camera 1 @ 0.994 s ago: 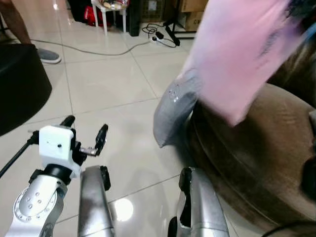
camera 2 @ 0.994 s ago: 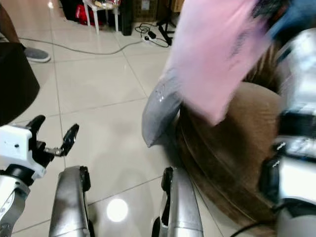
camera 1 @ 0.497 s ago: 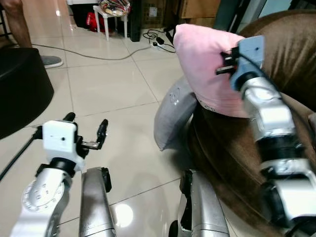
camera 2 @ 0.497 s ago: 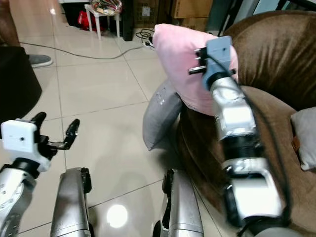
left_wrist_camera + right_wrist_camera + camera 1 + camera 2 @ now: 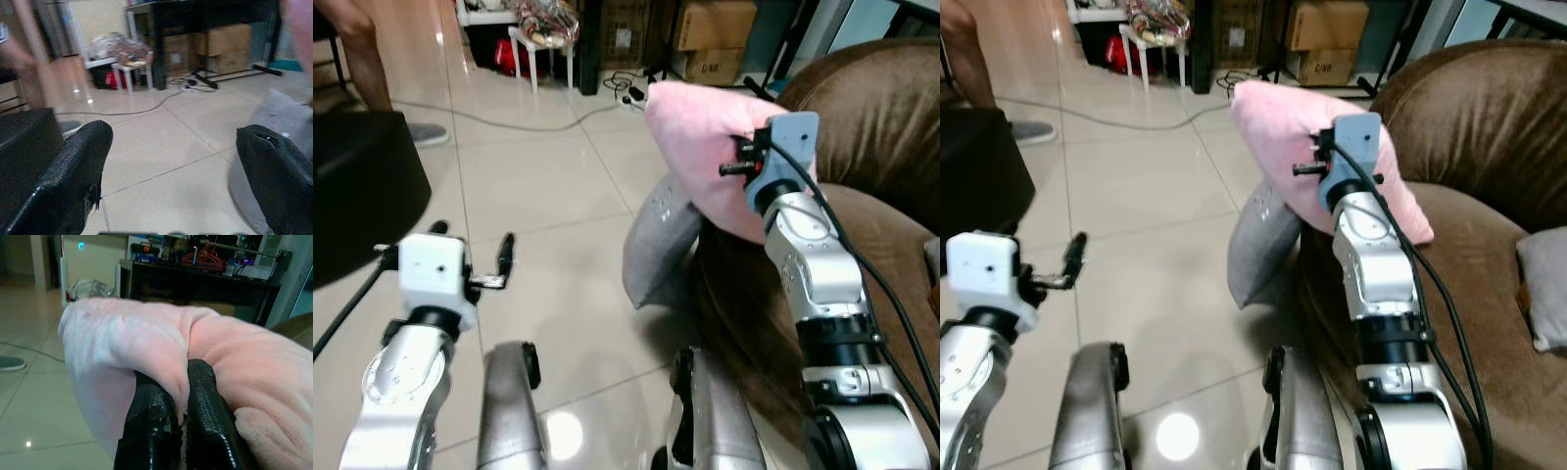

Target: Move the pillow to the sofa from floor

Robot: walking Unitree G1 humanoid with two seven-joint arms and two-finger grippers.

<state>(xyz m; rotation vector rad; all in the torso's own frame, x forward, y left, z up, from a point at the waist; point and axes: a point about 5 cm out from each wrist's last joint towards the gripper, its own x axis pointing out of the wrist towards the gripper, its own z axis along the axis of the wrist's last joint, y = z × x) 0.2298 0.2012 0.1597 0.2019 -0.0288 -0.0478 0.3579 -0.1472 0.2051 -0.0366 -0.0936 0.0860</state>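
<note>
A pink pillow [image 5: 690, 132] hangs in the air over the front edge of the brown sofa [image 5: 891, 255]. My right gripper [image 5: 182, 377] is shut on it, and in the right wrist view both black fingers pinch a fold of the pink fabric. A grey pillow [image 5: 658, 245] stands on the tiled floor, leaning against the sofa's side just below the pink one. My left gripper [image 5: 473, 235] is out over the floor to the left, open, with nothing between its fingers [image 5: 73, 166].
A black round seat [image 5: 352, 191] stands at the left. Behind it are a person's leg [image 5: 362, 59] and a shoe [image 5: 429, 134]. A cable [image 5: 509, 122] crosses the far floor toward a white stool [image 5: 543, 39] and cardboard boxes [image 5: 715, 29]. A grey cushion [image 5: 1542, 289] lies on the sofa.
The right arm has swung the pink pillow down from a blur at the upper right to a steady hold over the sofa's edge. The camera has tilted up slightly. The left gripper stays open.
</note>
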